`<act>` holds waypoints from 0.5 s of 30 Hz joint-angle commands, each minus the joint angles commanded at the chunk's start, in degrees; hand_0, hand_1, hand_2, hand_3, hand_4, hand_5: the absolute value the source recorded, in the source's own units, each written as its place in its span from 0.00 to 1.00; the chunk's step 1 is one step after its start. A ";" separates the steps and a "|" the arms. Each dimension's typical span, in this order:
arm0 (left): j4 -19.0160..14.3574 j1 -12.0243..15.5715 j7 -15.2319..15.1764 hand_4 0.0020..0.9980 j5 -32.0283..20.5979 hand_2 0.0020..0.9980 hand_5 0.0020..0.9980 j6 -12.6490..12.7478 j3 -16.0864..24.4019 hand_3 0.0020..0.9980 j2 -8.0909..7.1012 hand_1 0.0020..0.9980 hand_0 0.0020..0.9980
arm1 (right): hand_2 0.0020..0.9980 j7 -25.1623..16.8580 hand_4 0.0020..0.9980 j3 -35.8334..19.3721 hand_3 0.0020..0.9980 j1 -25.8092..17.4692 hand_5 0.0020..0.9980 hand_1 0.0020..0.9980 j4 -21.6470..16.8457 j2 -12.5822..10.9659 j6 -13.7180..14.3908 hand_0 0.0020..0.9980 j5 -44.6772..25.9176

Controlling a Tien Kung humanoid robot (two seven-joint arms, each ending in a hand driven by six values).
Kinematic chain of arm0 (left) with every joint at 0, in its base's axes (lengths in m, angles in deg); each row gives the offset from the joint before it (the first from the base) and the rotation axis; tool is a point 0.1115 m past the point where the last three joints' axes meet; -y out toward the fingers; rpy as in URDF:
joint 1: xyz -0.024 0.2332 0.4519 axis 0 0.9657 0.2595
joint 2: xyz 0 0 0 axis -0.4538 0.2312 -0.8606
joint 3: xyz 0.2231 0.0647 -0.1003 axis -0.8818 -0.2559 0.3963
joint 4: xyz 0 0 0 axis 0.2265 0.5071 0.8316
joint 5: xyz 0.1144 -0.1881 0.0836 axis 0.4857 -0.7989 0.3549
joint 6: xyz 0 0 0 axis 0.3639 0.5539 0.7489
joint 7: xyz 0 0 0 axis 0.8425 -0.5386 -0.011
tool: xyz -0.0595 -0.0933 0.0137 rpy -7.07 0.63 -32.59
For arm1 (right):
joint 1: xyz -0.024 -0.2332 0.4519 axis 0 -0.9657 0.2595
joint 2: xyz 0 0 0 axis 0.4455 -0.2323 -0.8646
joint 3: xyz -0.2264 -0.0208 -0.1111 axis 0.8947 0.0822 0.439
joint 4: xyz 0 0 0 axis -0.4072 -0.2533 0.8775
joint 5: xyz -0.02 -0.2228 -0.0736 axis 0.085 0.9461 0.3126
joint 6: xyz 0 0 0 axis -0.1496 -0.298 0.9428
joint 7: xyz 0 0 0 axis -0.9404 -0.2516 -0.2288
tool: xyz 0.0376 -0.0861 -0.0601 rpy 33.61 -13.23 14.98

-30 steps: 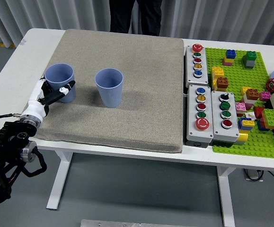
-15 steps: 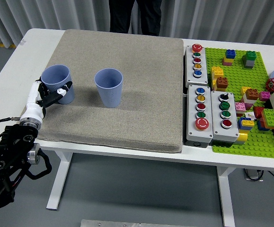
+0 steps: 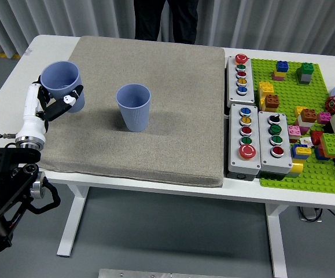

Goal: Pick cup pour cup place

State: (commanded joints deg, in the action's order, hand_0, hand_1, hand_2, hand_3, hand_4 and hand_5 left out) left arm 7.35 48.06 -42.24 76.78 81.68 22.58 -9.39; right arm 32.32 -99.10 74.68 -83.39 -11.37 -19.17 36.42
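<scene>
One of two blue cups is on the left half of the grey mat [image 3: 173,104]. My left hand [image 3: 56,102] is shut on the left blue cup [image 3: 61,83], which it holds upright and lifted off the mat near the mat's left edge. The second blue cup [image 3: 134,107] stands upright on the mat, to the right of the held one and apart from it. My right hand is out of view.
Three grey button boxes [image 3: 240,75] stand right of the mat. A green baseplate [image 3: 306,139] with several toy bricks fills the far right. A person in dark clothes [image 3: 166,17] stands at the far side, hands not visible.
My left hand has raised the left cup off the mat and carried it up and to the left. The second cup has not moved.
</scene>
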 joint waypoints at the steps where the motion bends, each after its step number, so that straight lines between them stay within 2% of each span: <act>1: -1.68 -0.57 1.58 0.60 2.61 0.55 0.00 0.19 -0.23 0.55 -1.28 0.55 0.56 | 0.67 0.02 0.08 0.03 0.62 -0.07 0.33 0.68 0.00 -0.04 -0.02 0.72 0.08; 5: -4.98 -2.81 5.89 0.61 12.28 0.56 0.00 -0.82 -2.00 0.55 -5.21 0.55 0.55 | 0.67 -0.02 0.08 0.29 0.62 -0.21 0.32 0.68 0.00 -0.17 0.04 0.72 -0.16; 6: -5.19 -3.12 6.20 0.61 14.51 0.56 0.00 -0.98 -2.29 0.55 -5.70 0.55 0.55 | 0.67 -0.04 0.08 0.33 0.62 -0.23 0.32 0.68 0.00 -0.19 0.05 0.72 -0.23; 7: -5.44 -4.09 6.82 0.61 16.83 0.56 0.00 -1.42 -3.33 0.55 -6.83 0.55 0.55 | 0.67 -0.12 0.08 0.60 0.62 -0.21 0.32 0.68 0.00 -0.27 0.12 0.72 -0.62; 9: -5.55 -5.31 7.44 0.61 19.09 0.56 0.00 -2.12 -4.87 0.55 -8.07 0.55 0.55 | 0.67 -0.22 0.08 0.83 0.62 -0.20 0.32 0.68 0.00 -0.34 0.22 0.72 -1.05; 15: -4.78 -8.04 8.95 0.61 22.01 0.56 0.00 -3.25 -8.70 0.55 -9.56 0.55 0.55 | 0.67 -0.36 0.08 1.18 0.62 0.15 0.32 0.68 0.00 -0.43 0.39 0.72 -1.81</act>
State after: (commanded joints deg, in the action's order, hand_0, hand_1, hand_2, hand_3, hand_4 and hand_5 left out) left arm 2.57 40.02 -33.28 98.80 78.43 13.89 -18.94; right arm 31.95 -97.91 74.83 -83.39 -11.80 -18.78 34.61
